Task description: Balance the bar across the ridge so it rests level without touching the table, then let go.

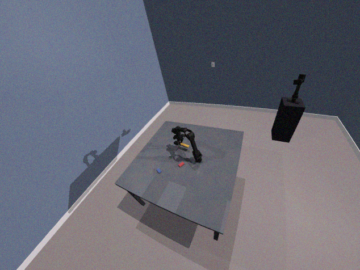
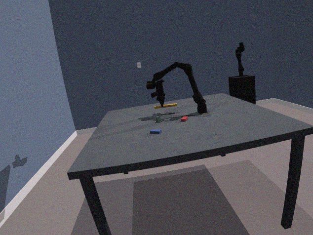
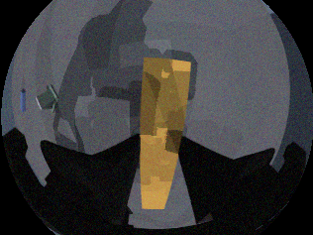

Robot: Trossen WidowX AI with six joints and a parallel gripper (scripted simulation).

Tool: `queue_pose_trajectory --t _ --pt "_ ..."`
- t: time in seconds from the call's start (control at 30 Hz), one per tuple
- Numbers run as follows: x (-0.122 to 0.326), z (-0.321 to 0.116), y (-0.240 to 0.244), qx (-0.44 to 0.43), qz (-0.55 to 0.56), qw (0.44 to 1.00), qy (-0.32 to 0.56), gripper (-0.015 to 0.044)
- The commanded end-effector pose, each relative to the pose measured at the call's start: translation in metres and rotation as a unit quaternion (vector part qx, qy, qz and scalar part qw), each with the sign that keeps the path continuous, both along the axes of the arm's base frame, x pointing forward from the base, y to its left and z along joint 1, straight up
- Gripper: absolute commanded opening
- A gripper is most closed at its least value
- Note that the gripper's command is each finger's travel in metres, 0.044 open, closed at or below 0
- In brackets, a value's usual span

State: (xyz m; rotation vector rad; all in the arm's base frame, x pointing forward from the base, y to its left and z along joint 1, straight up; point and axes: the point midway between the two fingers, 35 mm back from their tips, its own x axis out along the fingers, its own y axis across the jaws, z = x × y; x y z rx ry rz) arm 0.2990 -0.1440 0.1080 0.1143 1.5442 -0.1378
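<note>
The orange-yellow bar (image 1: 184,144) (image 2: 171,104) (image 3: 163,98) is held above the table (image 1: 209,197) (image 2: 202,141), with its shadow below it. It looks roughly level. My gripper (image 1: 179,144) (image 2: 162,105) (image 3: 159,140) is shut on the bar, one dark finger on each side. The ridge, a small dark green piece (image 1: 170,157) (image 2: 158,119) (image 3: 46,99), stands on the table apart from the bar. It lies nearer the camera than the bar in the exterior view, and to the left in the wrist view. Nothing rests on it.
A blue block (image 1: 158,171) (image 2: 155,131) (image 3: 23,100) lies on the table beyond the ridge from the bar. A red block (image 1: 181,164) (image 2: 184,118) lies between the ridge and the arm's base. Another arm (image 1: 296,90) (image 2: 239,60) stands on a black pedestal (image 1: 286,122) (image 2: 242,88) away from the table.
</note>
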Motion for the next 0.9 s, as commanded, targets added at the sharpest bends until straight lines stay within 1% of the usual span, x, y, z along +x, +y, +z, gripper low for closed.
queue_pose_trajectory --t 0.0,0.27,0.37,0.87 --pt "0.000 0.013 0.001 0.000 0.002 1.000 -0.004 0.0000" --pt "-0.003 0.033 0.002 0.001 0.002 1.000 -0.004 0.0000" --pt "-0.001 0.034 0.004 0.001 -0.002 1.000 -0.005 0.0000" --pt "0.031 0.037 0.045 0.006 -0.098 0.995 -0.008 0.0000"
